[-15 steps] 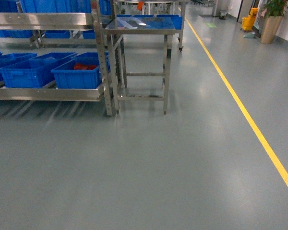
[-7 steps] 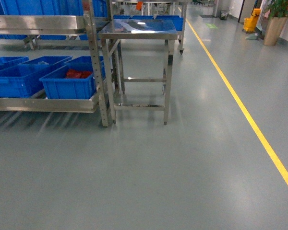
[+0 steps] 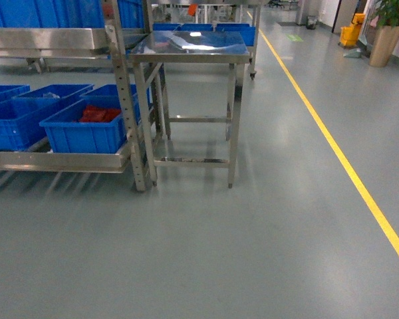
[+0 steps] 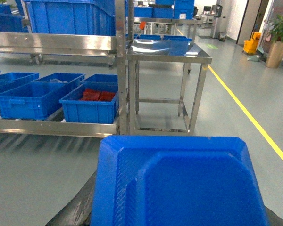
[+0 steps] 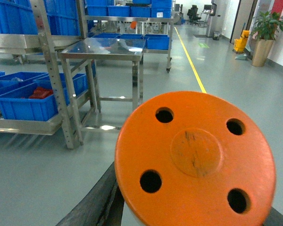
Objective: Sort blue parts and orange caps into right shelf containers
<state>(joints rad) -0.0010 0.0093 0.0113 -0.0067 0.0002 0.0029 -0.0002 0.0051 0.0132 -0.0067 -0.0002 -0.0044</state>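
A bright blue part (image 4: 179,183) with bevelled corners fills the lower left wrist view, held in my left gripper (image 4: 177,214); one dark finger (image 4: 78,209) shows at its left edge. A round orange cap (image 5: 195,157) with several holes fills the right wrist view, and my right gripper (image 5: 186,212) is shut on it. Neither gripper shows in the head view. On the low shelf, the rightmost bright blue crate (image 3: 86,133) holds orange-red pieces (image 3: 98,114); more crates (image 3: 16,123) stand to its left.
A steel rack post (image 3: 123,100) stands at the shelf's right end. Beside it is a steel table (image 3: 189,50) on thin legs. A yellow floor line (image 3: 332,146) runs along the right. A plant pot (image 3: 386,43) and a yellow bucket (image 3: 354,30) stand far right.
The head view has closed in on the shelf and table: both have grown and dropped lower in the frame, and the crate of orange-red pieces has slid left.
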